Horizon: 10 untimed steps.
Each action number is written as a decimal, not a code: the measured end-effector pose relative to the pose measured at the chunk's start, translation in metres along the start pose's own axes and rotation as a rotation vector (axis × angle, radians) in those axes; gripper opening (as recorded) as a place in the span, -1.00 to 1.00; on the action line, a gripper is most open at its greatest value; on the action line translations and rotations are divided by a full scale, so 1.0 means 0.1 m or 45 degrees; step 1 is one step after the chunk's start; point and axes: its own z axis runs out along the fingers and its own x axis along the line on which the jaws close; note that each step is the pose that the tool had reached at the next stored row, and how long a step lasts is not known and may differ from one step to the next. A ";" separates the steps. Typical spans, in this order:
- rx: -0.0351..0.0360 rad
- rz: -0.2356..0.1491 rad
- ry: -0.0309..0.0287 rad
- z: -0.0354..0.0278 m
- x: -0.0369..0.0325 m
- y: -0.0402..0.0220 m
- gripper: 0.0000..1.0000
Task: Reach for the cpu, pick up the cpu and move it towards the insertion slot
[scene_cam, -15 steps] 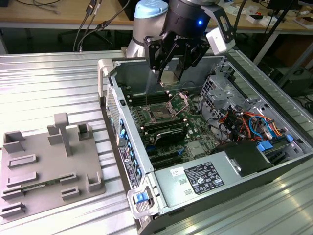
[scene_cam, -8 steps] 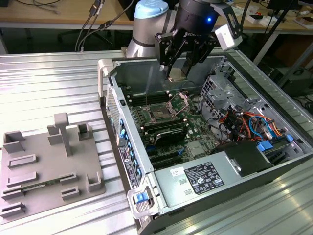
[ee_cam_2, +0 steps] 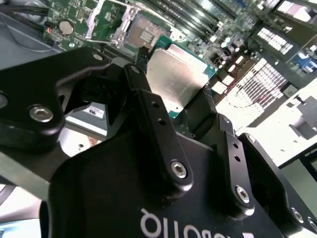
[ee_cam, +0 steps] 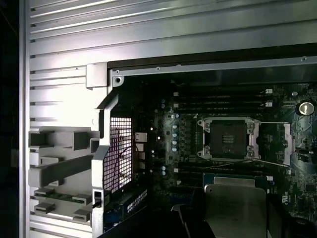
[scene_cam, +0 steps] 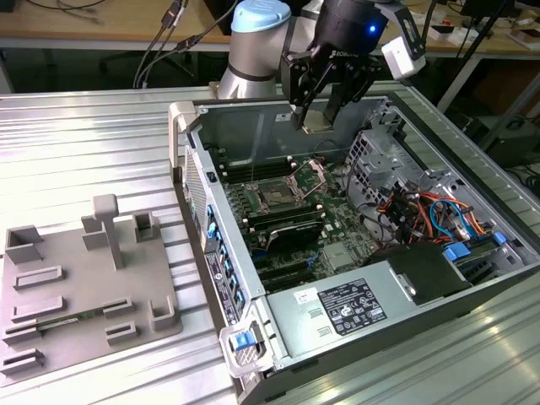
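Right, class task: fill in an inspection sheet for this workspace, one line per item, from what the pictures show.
Surface: ribbed metal table, bearing an open computer case.
Job's things: cpu held above the motherboard; insertion slot open, clamp lifted, nothing in it.
Clutter: grey fixture plate with raised blocks, at the exterior view's left.
Claw: claw shut on the cpu, hanging over the case's far side.
Cables: orange and blue leads inside the case; dark cables behind the arm.
Surroundings: wooden benches behind.
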 end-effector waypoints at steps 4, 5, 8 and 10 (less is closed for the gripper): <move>0.0000 0.000 0.0027 0.026 -0.014 0.161 0.09; 0.0000 0.000 0.0036 0.036 -0.016 0.186 0.09; -0.0011 0.000 0.0070 0.083 -0.021 0.263 0.09; -0.0013 0.002 0.0082 0.110 -0.026 0.295 0.09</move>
